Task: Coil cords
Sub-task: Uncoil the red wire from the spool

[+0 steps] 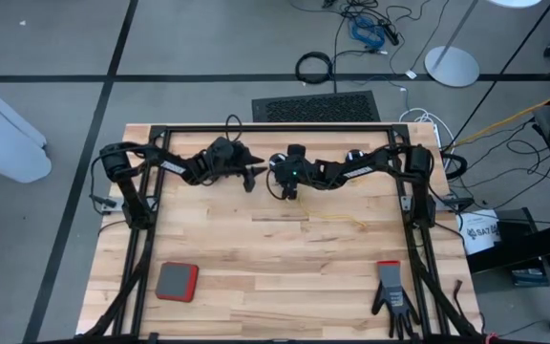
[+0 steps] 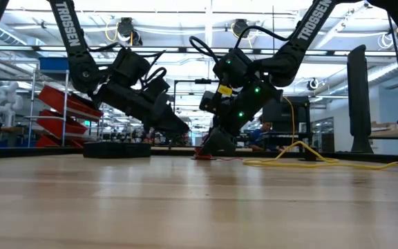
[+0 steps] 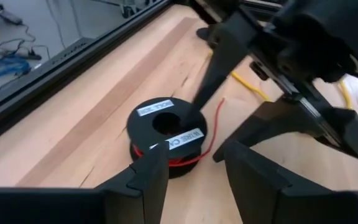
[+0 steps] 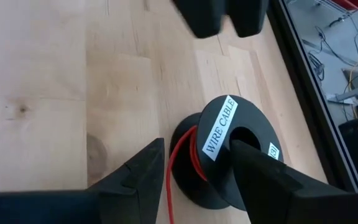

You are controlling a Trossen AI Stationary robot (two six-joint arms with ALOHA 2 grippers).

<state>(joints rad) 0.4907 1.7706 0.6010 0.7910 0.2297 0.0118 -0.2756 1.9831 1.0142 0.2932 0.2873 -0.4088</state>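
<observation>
The right hand is placed at the far middle of the pale wooden desk, tipped steeply downward. One of its dark fingers is set inside the centre hole of a small round black reel bearing white "WIRE CABLE" labels, and the other finger is seen outside the rim, so the reel's wall is straddled by parted fingers; whether it is truly pinched cannot be told. A thin reddish-orange cord is wound on the reel's core, with a loose end trailing over the wood toward the reel's 3 o'clock side in the left wrist view.

The left hand is held just beside the reel, at about 10 o'clock from the right hand in the overhead view, its fingers spread apart and empty.

A thin yellow cord is strewn loosely on the desk at roughly 4 o'clock from the right hand.

Near the desk's front edge, a red-edged grey square pad is seen at 7 o'clock and a black glove with a red cuff at 5 o'clock.
</observation>
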